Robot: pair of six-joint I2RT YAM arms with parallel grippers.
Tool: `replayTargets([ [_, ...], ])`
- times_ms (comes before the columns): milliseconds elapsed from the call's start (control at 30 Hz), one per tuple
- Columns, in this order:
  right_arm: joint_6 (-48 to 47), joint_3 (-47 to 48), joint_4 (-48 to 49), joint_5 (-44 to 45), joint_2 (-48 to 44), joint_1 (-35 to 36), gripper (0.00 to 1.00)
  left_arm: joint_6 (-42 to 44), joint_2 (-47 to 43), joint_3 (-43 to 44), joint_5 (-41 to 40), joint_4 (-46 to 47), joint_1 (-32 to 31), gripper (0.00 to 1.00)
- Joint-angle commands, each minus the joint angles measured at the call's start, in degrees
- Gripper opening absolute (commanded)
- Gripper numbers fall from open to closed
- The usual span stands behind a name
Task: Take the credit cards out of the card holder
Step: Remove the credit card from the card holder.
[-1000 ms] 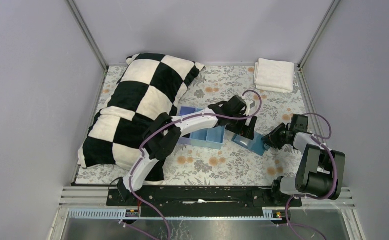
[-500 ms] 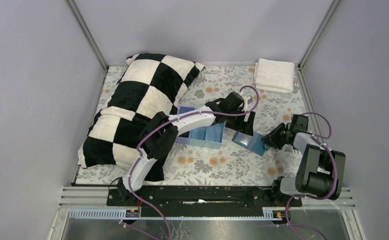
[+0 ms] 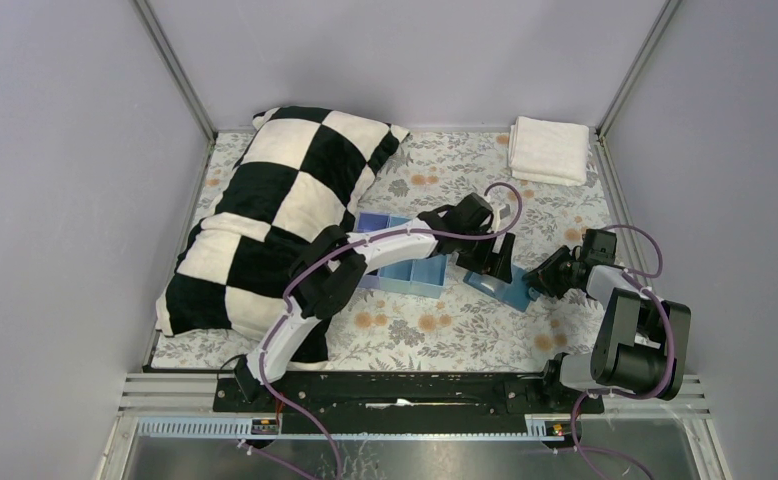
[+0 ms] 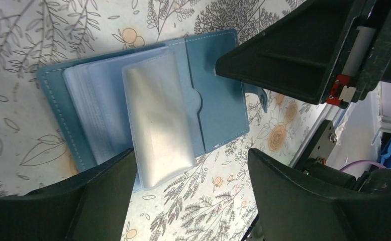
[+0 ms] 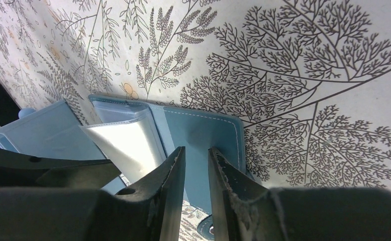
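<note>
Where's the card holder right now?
The card holder lies open right of centre in the top view, just right of the blue tray, under the left gripper, its right flap under the right gripper's fingertips.

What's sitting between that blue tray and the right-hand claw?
In the top view, the open card holder, its right flap held down by the right gripper; the left gripper hovers above it.

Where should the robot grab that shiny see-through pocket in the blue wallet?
Probably by the loose end of the clear sleeve, where it pokes past the edge of the card holder, coming down from above with the open left gripper. That end bulges up off the stack, so the jaws can straddle it. The right gripper seems to press down on the other flap.
</note>
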Motion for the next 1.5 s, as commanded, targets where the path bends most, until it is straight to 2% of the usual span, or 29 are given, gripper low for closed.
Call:
replayTargets([
  [0,-0.96,-0.44,0.06,-0.21,0.51,0.19,0.31,-0.29,0.43,0.41,2.27,2.61,-0.41,0.84],
  [367,-0.69,-0.2,0.52,-0.44,1.07,0.19,0.32,-5.53,-1.51,-2.0,12.24,11.29,-1.45,0.83],
  [633,0.22,1.29,-2.05,-0.5,-2.58,0.19,0.32,-8.96,-0.93,-4.5,14.47,15.1,-3.06,0.82],
  [833,2.51,3.61,-3.87,-2.09,-5.35,-0.07,0.35,-12.85,-2.13,-7.98,15.25,22.11,-4.45,0.82],
  [1267,6.04,7.49,-9.38,2.16,-19.1,-0.52,0.38,-11.49,-2.7,-10.15,12.61,20.93,-4.03,0.83],
  [1367,5.61,7.91,-9.26,-0.46,-17.86,-0.52,0.38,-11.03,-2.72,-9.93,12.61,20.88,-3.99,0.83],
  [1467,7.43,5.21,-5.14,-5.77,-15.42,-0.47,0.36,-9.63,-4.81,-9.7,11.85,19.8,-3.77,0.83],
])
